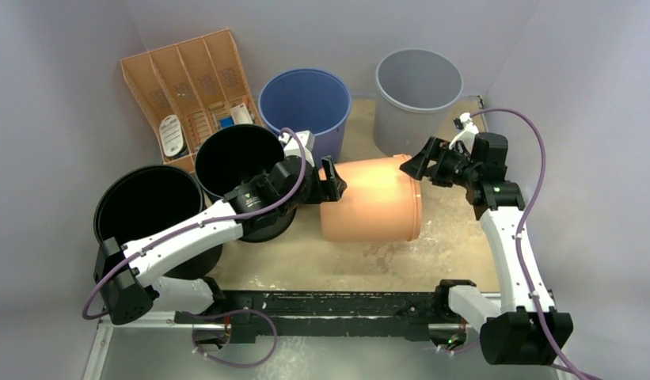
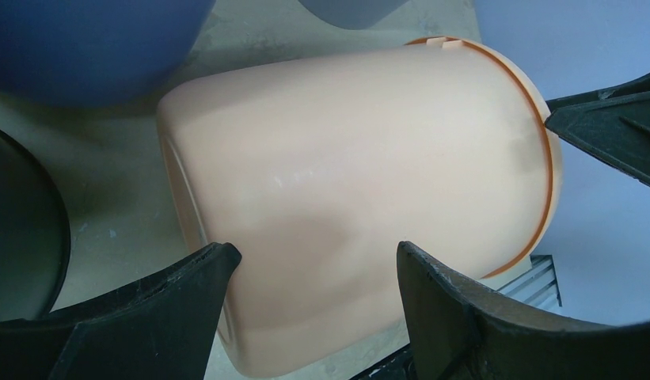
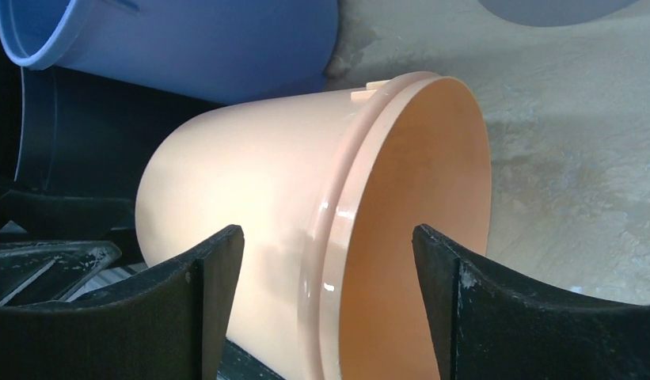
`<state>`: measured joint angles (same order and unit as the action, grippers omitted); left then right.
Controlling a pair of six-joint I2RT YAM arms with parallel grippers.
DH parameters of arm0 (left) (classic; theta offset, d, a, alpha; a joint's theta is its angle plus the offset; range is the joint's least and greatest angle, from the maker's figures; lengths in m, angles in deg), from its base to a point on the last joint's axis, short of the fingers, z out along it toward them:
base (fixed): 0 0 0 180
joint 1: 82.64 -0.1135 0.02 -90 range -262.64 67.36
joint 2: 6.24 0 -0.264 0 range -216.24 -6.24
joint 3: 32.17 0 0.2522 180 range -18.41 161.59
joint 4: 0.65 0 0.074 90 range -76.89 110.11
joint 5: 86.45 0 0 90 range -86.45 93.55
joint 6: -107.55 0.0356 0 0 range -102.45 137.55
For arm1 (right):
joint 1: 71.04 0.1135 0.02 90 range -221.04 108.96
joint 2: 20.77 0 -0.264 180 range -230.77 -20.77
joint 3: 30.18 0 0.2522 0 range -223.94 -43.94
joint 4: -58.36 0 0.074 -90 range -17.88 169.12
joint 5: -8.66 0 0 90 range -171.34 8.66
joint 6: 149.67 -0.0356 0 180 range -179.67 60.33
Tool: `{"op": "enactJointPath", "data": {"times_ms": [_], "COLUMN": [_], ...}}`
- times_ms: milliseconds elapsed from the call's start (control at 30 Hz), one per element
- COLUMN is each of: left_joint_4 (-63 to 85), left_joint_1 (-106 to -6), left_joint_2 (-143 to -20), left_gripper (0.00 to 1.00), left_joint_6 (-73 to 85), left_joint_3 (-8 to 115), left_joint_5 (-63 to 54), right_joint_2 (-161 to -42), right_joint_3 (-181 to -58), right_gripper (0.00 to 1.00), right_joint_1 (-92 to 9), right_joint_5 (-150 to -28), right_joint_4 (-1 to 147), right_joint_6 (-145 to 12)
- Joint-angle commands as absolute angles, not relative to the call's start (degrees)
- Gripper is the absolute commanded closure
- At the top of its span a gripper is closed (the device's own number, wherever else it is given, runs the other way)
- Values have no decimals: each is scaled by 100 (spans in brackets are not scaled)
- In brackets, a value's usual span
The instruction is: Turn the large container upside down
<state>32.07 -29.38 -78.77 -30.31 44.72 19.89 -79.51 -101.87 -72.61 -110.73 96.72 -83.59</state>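
Both hands are spread wide, gripping nothing. I'd have the left hand [image 1: 332, 180] steady the closed base of the large peach plastic bucket [image 1: 373, 199] while the right hand [image 1: 416, 168] pinches its rim and tips it over slowly. It's on its side mid table [image 1: 456, 245], smooth, glossy, mouth toward the right edge.

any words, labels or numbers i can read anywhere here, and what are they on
None can be read.
Dark print on the white oval packet in the brown divided plastic organiser: too small and blurred.
Small packets beside it: print blurred too.
Peach plastic bucket lying on its side: no marking visible in any view.
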Motion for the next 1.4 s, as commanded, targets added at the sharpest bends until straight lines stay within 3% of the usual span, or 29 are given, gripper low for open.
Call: {"op": "enactJointPath", "data": {"times_ms": [0, 133, 233, 400, 467, 533, 600, 733, 867, 1367], "left_joint_4": [3324, 3446, 3252, 3114, 2850, 2482, 2319, 1475, 192, 626], "left_joint_1": [-2946, -3056, -3086, -3087, -3090, -3092, -3112, -3113, -3113, -3104], "left_joint_2": [-7707, -7718, -7725, -7958, -7957, -7994, -8196, -8393, -8420, -8111], "left_gripper": [24, 24, 23, 23, 23, 23, 23, 23, 23, 24], "left_joint_6": [-3123, -3111, -3177, -3251, -3278, -3386, -3515, -4013, -4577, -4042], "left_joint_3": [4452, 4412, 4268, 4289, 4228, 4163, 4252, 4120, 3799, 4873], "left_joint_5": [2274, 2393, 2251, 1984, 1724, 1286, 738, 184, -108, 102], "right_joint_2": [-7915, -7922, -7901, -7734, -7770, -7788, -7761, -7800, -7870, -7254], "right_joint_3": [-10382, -10444, -10443, -10214, -10158, -10091, -10035, -9745, -9479, -7713], "right_gripper": [23, 27, 42, 51, 62, 64, 73, 100, 100, 100], "right_joint_1": [-7272, -7271, -7271, -7271, -7271, -7272, -7271, -7316, -7400, -7421], "right_joint_5": [-10842, -10809, -10597, -10313, -10343, -10382, -10379, -10472, -10810, -11989], "right_joint_4": [9748, 9838, 10009, 9773, 9813, 9807, 9765, 9586, 9239, 7049], "right_joint_6": [-8142, -8105, -8085, -8252, -8244, -8267, -8298, -8414, -8635, -11118]}}
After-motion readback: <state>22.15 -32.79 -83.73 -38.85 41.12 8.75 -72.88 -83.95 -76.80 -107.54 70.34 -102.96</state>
